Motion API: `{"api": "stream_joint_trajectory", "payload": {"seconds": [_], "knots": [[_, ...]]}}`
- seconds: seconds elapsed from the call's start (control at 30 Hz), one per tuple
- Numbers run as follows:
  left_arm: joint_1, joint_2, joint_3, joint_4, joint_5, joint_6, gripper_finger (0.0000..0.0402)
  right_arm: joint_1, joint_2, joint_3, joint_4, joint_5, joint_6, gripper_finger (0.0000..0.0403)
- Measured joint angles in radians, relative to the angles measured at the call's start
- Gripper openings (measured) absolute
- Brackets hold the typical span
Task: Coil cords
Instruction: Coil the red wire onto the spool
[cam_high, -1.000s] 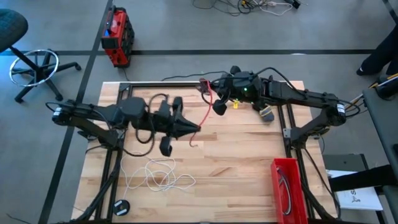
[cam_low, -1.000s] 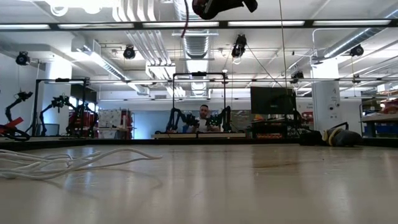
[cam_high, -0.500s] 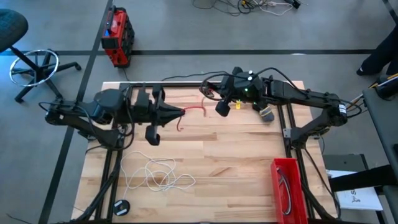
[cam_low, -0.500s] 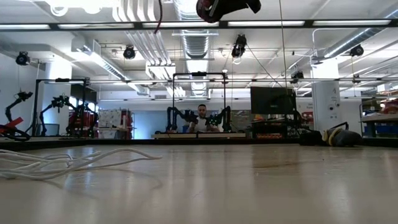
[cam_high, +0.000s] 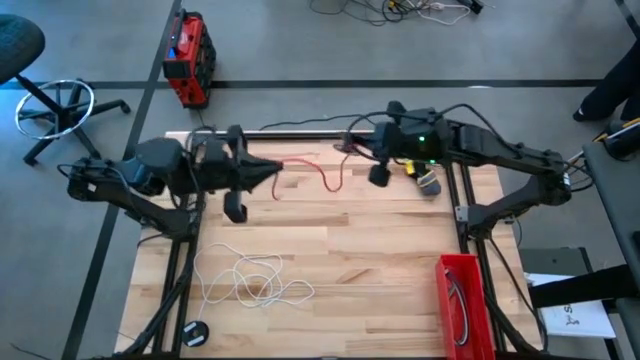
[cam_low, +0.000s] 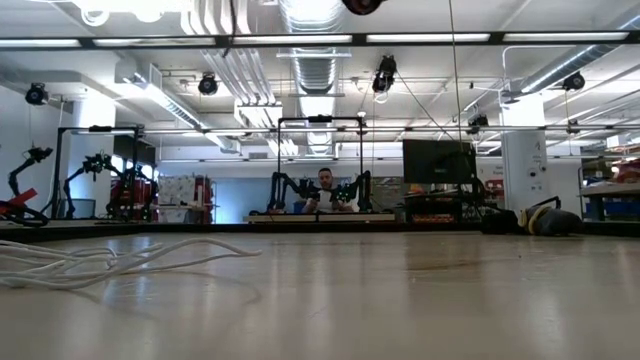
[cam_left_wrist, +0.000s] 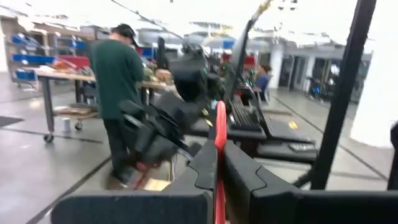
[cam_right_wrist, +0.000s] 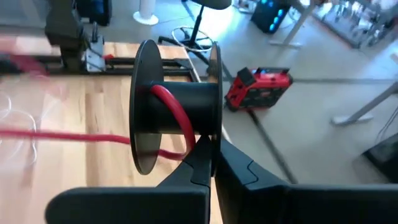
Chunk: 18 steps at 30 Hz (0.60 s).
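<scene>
**Red cord strung between both claws, winding onto a spool**

Red cord hangs in a slack sag above the wooden counter, one end at the left claw, the other at a black spool held by the right claw. Prob. reason for the setup: right arm keeps the spool steady by one flange, left arm holds the cord out to the spool's left so it can feed on w/o tangling. A turn of red is already round the spool's hub in the right wrist view.

Left claw: fingers pressed nearly together, pinching the red cord between them; it runs up the gap in the left wrist view. Right claw: fingers close together, clamped on the spool's flange edge.

White cord lies loose and uncoiled on the counter, well away from the spool, toward the near-left corner. Red bin sits at the counter's near-right edge, dark cord inside it, not clear which.
</scene>
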Motion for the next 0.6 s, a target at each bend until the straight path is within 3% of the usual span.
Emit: {"api": "stream_joint_trajectory", "payload": {"seconds": [0.23, 0.43, 0.6], "knots": [[0.001, -0.058, 0.001, 0.042, -0.075, 0.038, 0.0001, 0.009, -0.017, -0.003, -0.166, -0.008, -0.077, 0.0000], [0.002, -0.045, 0.000, 0.143, -0.077, 0.054, 0.0001, 0.031, 0.027, -0.032, -0.163, -0.046, -0.129, 0.0000], [0.001, -0.055, 0.000, 0.074, -0.095, 0.046, 0.0001, 0.042, 0.052, -0.034, -0.151, -0.105, -0.143, 0.0000]]}}
